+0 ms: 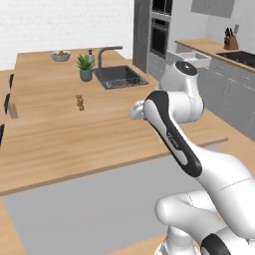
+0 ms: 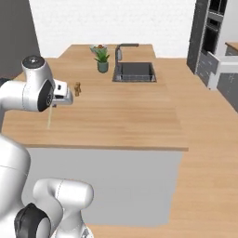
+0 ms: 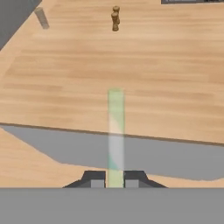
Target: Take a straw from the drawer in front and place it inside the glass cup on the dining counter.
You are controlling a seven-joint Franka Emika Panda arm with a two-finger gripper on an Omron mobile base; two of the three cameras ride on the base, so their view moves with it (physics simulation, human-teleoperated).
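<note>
1. No legible writing anywhere.
2. One thin pale whitish straw stands at frame centre, pinched by the jaws above the light-wood dining surface.
3. One translucent greyish glass cup, upper left; two brown shakers, top centre.

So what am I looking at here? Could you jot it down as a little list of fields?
place: simulated kitchen, dining counter of light wood
end effector: shut on the straw
straw: pale thin stick, hangs down from the end effector over the counter's near edge
glass cup: stands near the counter's left edge, nothing in it that I can make out
shakers: two small brown ones, mid-counter
sink: dark, set into the counter's far part
plant: small pot beside the sink
step left: carry straw to cup
</note>
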